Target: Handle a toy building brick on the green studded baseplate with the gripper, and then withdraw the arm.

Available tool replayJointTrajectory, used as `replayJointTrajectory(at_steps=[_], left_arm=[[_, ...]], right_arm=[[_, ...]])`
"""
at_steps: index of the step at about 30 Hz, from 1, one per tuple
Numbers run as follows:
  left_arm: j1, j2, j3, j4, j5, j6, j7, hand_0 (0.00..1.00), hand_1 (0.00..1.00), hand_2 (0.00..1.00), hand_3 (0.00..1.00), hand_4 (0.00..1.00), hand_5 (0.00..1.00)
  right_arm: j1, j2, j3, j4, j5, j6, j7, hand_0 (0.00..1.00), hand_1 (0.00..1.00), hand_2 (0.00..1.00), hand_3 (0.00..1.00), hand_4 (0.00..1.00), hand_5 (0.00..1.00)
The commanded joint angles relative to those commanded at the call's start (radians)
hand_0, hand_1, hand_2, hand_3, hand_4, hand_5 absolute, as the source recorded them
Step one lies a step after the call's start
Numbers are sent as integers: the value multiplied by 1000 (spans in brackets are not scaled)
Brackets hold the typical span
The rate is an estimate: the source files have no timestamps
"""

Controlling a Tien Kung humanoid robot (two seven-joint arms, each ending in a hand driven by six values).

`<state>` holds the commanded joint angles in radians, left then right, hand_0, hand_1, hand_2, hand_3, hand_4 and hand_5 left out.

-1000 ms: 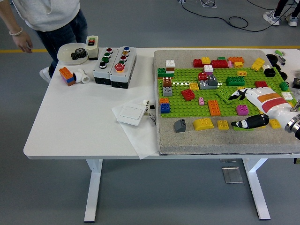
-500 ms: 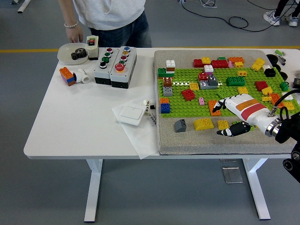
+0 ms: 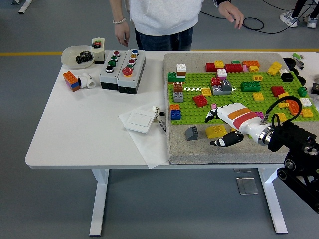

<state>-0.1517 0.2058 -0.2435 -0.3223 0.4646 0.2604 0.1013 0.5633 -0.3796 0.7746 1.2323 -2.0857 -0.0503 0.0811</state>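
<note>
The green baseplate [image 3: 234,97] lies flat on a grey mat [image 3: 174,144] at the right of the white bench [image 3: 79,129], its long side running left to right, with many bricks standing on it. A yellow brick [image 3: 216,131] sits on the mat just off the plate's near edge. The right hand [image 3: 224,124] hovers over that edge, fingers spread, holding nothing. At far left, a shallow bowl [image 3: 70,53] holds a black gear [image 3: 83,58].

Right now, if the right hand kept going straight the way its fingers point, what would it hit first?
Probably the yellow brick on the grey mat: the right hand points left, fingertips almost at it. Beyond lies the grey sloped brick. Height above the mat is unclear, so it might pass over.
</note>
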Motion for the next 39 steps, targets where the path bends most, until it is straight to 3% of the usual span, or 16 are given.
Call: replayJointTrajectory(at_steps=[21, 39], left_arm=[[-4, 3, 0, -1, -1, 0, 1, 781, 794, 784, 623, 649, 651], [-4, 7, -7, -4, 16, -3, 6, 781, 795, 784, 623, 649, 651]], right_arm=[[45, 88, -44, -150, 24, -33, -30, 549, 572, 611, 589, 915, 245], [46, 108, -33, -234, 15, -68, -29, 509, 538, 578, 545, 852, 226]])
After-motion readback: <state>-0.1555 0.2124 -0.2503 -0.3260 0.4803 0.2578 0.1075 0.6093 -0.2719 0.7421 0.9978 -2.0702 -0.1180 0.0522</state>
